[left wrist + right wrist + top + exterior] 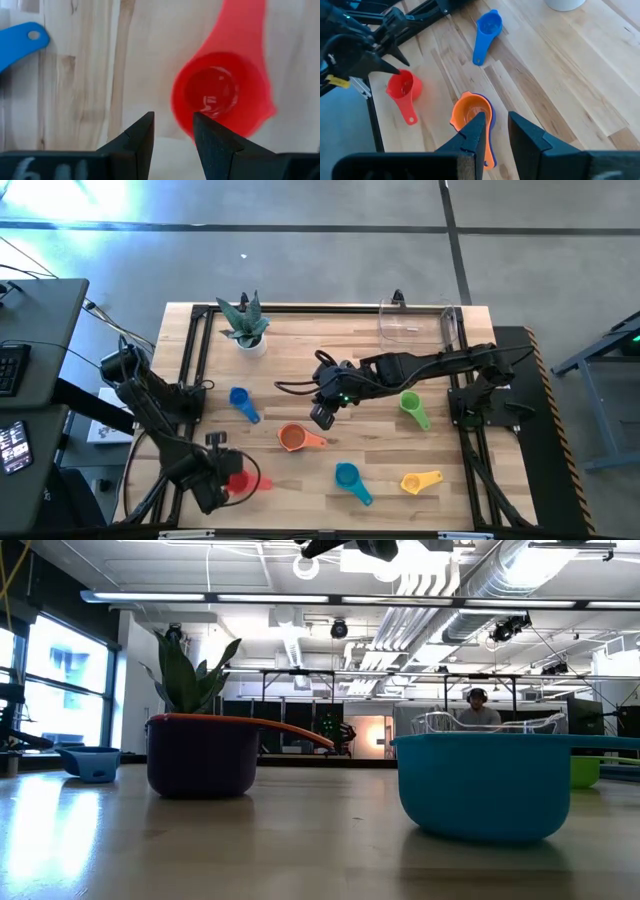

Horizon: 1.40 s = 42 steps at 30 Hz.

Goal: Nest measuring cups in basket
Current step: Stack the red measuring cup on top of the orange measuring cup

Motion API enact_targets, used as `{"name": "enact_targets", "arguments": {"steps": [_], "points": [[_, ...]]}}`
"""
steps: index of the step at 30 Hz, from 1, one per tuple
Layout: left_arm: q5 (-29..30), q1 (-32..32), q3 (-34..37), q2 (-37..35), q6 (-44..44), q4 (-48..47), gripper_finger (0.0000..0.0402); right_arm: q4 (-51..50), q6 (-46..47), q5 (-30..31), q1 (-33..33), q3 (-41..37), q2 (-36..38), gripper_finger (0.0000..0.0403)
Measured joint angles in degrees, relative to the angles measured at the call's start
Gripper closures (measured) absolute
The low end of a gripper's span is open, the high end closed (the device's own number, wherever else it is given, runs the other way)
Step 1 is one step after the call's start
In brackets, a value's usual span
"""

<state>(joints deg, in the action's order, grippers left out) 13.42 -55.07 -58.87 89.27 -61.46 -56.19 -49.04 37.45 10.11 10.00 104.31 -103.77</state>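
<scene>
The orange cup (292, 438) sits nested in the purple cup (489, 112) at mid-table; both rest on their bases (200, 755). My right gripper (496, 122) hangs well above them (322, 418), with its fingers a little apart. My left gripper (173, 125) is open at the near left (215, 477), its fingers beside the rim of the red cup (220, 95). Blue (240, 402), green (412, 408), teal (350, 480) and yellow (420, 480) cups lie apart on the table. The clear basket (420, 320) stands at the far right edge. My left gripper points down at the red cup's rim on the side away from the handle (181, 112). One finger (215, 145) covers the rim's edge, and I cannot tell whether it touches the cup. The cup stands upright on the table.
A white pot with a green plant (245, 330) stands at the far left. The table frame's black rails (200, 350) run along the left and right edges. Bare wood lies between the cups and the basket. A person (478, 705) sits in the room beyond.
</scene>
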Motion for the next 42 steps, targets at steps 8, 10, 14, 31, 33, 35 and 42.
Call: {"name": "enact_targets", "arguments": {"steps": [8, 10, 14, 31, 33, 35, 42], "points": [[-1.28, 1.11, 4.72, 0.0, 0.03, 6.14, 0.0275, 0.0, 0.0, 0.0, 0.0, 0.0, -0.02, 0.0329], [-1.28, 1.19, 5.84, 0.0, 0.03, 7.67, 0.0275, 0.0, 0.0, 0.02, 0.0, 0.0, -0.04, 0.0329], [-1.32, 1.16, 7.46, -0.02, -0.66, 9.15, 0.0275, -0.02, 0.0, 0.23, 0.0, 0.0, -0.04, 0.0329], [-2.48, 1.16, 10.09, -0.15, -0.41, 13.48, 0.0392, -0.02, 1.49, 1.88, 0.0, 0.0, -0.07, 0.0329], [-2.5, 1.24, 10.02, -0.29, 0.07, 13.2, 0.0391, -0.02, 2.41, 1.97, 0.0, 0.0, -0.07, 0.0329], [-2.58, 1.82, 9.7, -0.75, 0.53, 13.09, 0.0395, -0.01, 2.82, 1.97, 0.0, 0.0, -0.07, 0.0329], [-2.32, 7.03, 9.58, -5.37, 3.01, 12.44, 0.0397, -0.02, 5.52, 3.54, 0.01, 0.0, -0.07, 0.0329]]}}
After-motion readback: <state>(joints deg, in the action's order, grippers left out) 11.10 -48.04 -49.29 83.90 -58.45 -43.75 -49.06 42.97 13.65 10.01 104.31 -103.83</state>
